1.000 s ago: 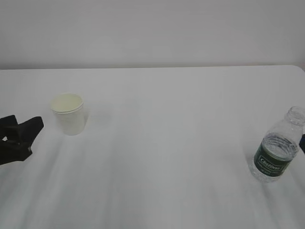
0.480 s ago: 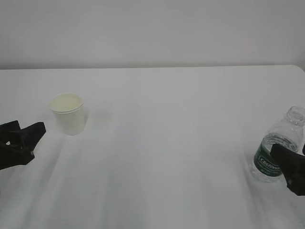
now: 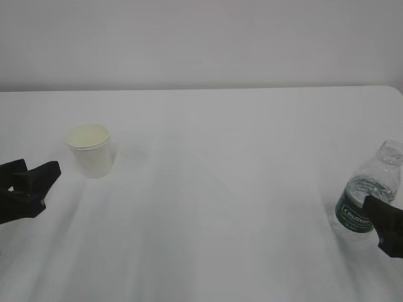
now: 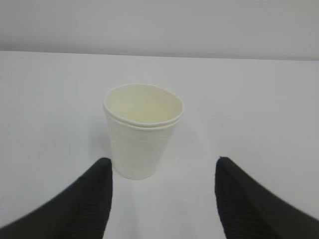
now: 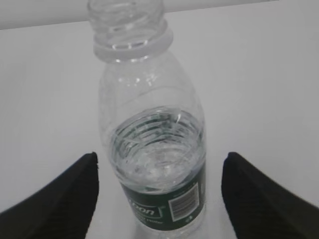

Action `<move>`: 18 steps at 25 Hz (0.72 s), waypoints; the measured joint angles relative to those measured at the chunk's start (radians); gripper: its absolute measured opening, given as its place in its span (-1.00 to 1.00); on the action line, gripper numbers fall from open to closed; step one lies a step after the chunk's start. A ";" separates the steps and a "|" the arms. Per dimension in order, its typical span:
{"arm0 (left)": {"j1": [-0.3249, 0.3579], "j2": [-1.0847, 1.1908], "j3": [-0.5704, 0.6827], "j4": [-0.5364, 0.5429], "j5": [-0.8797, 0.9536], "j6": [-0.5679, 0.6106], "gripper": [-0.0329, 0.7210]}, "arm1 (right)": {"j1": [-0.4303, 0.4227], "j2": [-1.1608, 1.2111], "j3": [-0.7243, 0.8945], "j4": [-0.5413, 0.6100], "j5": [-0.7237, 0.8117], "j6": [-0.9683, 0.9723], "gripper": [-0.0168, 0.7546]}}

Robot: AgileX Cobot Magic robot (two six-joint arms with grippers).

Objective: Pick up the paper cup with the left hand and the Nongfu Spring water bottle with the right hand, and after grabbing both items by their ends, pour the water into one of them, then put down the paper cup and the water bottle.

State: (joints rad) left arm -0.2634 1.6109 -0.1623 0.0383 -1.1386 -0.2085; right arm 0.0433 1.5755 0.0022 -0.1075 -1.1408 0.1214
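Note:
The white paper cup [image 3: 91, 151] stands upright at the left of the table. My left gripper [image 3: 33, 168] is just to its left, open and empty. In the left wrist view the cup [image 4: 142, 132] stands just ahead of the open gripper [image 4: 163, 162], nearer the left finger [image 4: 84, 199] and not touching it. At the right edge stands the C'estbon water bottle [image 3: 365, 198], capless and partly filled with water [image 5: 157, 159]. My right gripper [image 5: 160, 156] is open, with the bottle [image 5: 154, 99] between its fingers and a gap on each side. In the exterior view one finger [image 3: 385, 225] overlaps the bottle's label.
The white table [image 3: 220, 189] meets a pale wall at the back. Its right rear corner [image 3: 393, 91] is rounded, and the bottle stands close to the right edge. Nothing else is on the table.
My right gripper has come in from the right edge and now brackets the bottle. The left gripper has sunk slightly beside the cup. Cup and bottle have not moved.

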 joint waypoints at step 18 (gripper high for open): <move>0.000 0.000 0.000 0.000 0.000 0.000 0.31 | 0.000 0.120 0.000 0.008 -0.004 -0.030 0.56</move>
State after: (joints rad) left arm -0.2634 1.6109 -0.1623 0.0385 -1.1386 -0.2085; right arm 0.0433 1.6951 0.0022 -0.0995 -1.1451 0.0916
